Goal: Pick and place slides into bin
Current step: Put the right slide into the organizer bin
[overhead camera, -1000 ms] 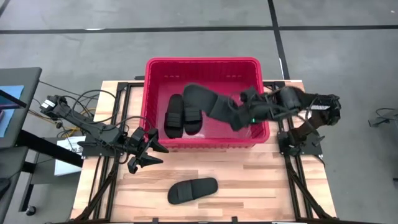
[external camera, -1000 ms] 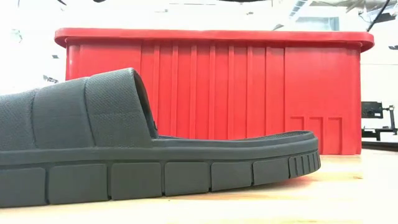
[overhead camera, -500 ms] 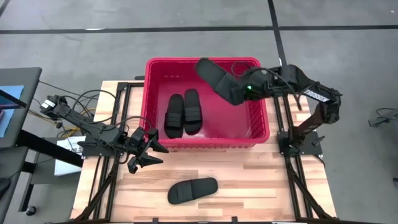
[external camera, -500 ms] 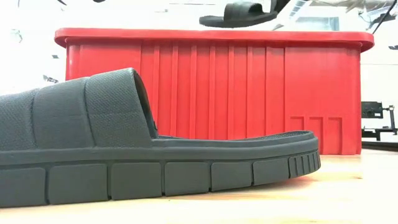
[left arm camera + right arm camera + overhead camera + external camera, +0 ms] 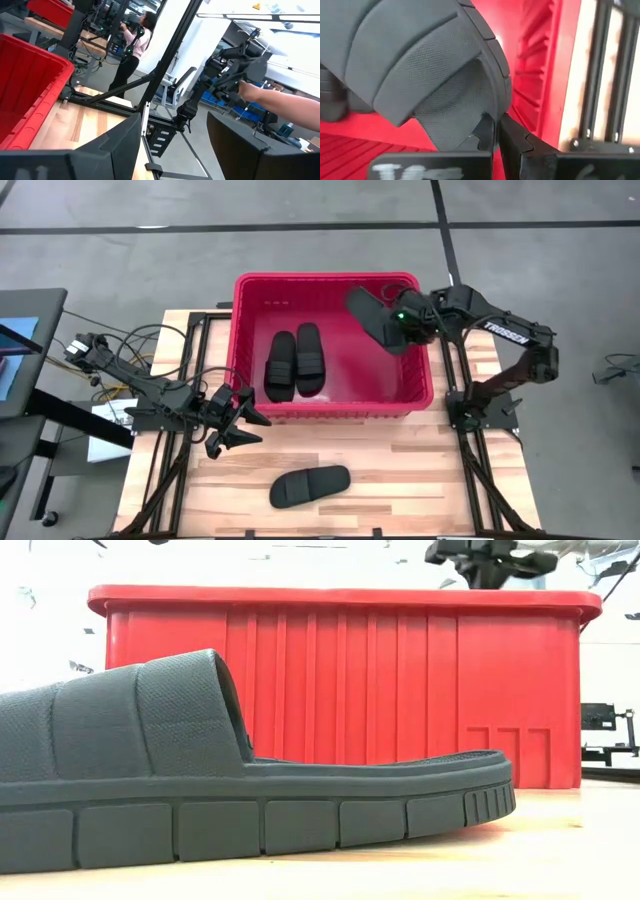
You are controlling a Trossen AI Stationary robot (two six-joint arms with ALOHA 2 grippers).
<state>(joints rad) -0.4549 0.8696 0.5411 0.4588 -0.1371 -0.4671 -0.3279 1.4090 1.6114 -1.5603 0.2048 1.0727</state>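
Right gripper (image 5: 496,131) fingers pinch, seemingly, a slide's (image 5: 420,65) strap over the bin (image 5: 250,290).

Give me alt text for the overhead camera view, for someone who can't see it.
From above, the right gripper holds a black slide over the right side of a red bin that already contains two slides lying side by side. A fourth slide lies on the wooden table in front of the bin, and the left gripper waits open nearby.
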